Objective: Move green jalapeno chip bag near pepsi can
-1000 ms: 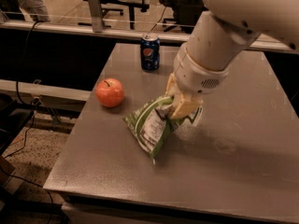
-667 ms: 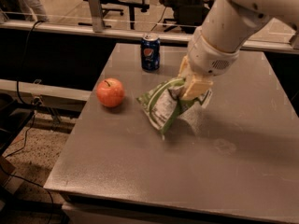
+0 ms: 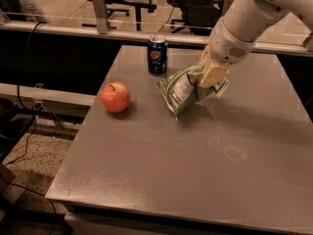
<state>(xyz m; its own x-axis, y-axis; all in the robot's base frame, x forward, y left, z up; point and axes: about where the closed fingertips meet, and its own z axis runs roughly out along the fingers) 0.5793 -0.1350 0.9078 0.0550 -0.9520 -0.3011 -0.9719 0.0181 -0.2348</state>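
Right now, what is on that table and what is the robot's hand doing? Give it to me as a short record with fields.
gripper: gripper, over the table's far middle, shut on the bag's upper right part
held item: green jalapeno chip bag, crumpled, hanging tilted from the gripper; cannot tell if its lower tip touches the table
target: pepsi can, upright near the far edge, just left of the bag, apart from it
other item: red apple, near the left edge, untouched
surface: grey table

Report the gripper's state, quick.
Gripper: closed on the chip bag, just right of the pepsi can, over the table.
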